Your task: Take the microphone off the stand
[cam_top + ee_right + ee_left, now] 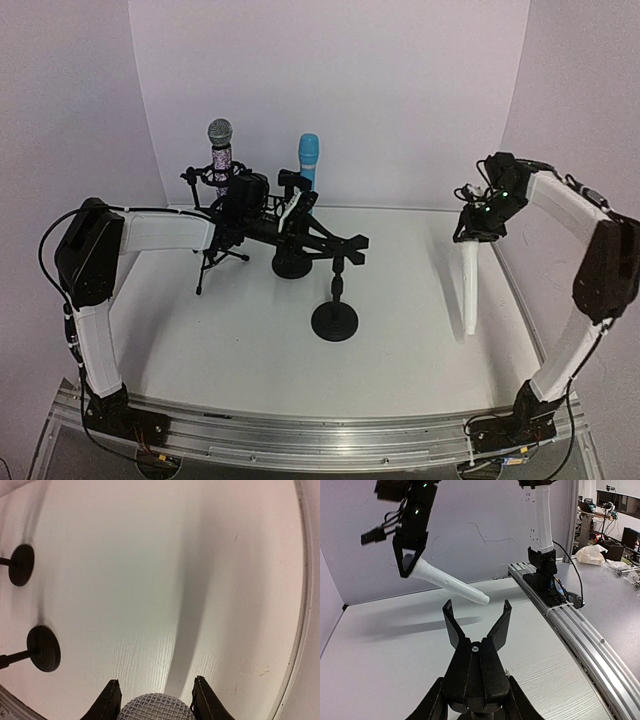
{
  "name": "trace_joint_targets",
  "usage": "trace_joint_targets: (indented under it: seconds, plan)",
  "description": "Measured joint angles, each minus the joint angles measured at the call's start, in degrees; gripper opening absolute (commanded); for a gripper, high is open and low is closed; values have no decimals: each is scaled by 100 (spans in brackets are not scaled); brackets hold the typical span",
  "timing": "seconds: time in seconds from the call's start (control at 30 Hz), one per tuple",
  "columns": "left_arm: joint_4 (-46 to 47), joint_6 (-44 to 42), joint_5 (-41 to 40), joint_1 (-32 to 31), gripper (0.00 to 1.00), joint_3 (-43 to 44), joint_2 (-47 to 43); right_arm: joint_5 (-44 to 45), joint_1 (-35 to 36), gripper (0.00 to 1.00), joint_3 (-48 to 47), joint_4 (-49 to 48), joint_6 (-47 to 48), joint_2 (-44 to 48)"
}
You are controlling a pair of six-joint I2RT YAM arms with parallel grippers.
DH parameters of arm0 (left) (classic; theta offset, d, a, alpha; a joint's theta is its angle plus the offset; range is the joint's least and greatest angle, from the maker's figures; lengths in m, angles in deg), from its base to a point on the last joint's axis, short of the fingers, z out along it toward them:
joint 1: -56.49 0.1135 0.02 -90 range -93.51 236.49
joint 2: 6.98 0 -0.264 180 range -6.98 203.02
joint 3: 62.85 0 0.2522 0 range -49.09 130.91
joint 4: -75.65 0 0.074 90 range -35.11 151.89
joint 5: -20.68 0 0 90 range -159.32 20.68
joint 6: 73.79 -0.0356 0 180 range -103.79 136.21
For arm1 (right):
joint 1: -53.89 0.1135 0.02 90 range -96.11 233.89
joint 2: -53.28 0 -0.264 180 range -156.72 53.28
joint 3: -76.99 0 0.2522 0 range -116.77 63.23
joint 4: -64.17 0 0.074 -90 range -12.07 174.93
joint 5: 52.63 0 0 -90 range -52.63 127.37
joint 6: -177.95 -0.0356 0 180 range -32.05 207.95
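Note:
My right gripper [478, 228] is shut on the mesh head of a white microphone [468, 290], which hangs handle-down at the right of the table. In the right wrist view the mesh head [156, 709] sits between my fingers [111, 700]. The left wrist view shows the white microphone [451, 583] slanting down from the right gripper [409, 560]. My left gripper [357, 250] is closed on the clip of an empty round-base stand [335, 305]; its jaws [478, 611] stand partly apart. A glitter microphone [220, 150] on a tripod stand and a blue microphone [309, 160] on a round-base stand are behind.
The tripod stand [215, 262] and the blue microphone's stand base [291, 267] are at the back left. Two round stand bases show in the right wrist view [44, 648] [21, 565]. The table's right edge [300, 605] is near the right gripper. The right arm's base [542, 570] stands on the rail.

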Motion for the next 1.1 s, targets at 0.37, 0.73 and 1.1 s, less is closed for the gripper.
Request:
trace_joint_targets:
  seconds: [0.37,0.73,1.1]
  plan:
    - [17,9,-29,0,0,-78,-61,137,-362,10,-1523,1896,394,-3363]
    - [140,138,-95,0,0,-127,-76,342,-347,95,-1611,1716,232,-3511]
    - [347,431,-310,-1,15,-171,-74,177,-151,98,-1335,1235,237,-3203]
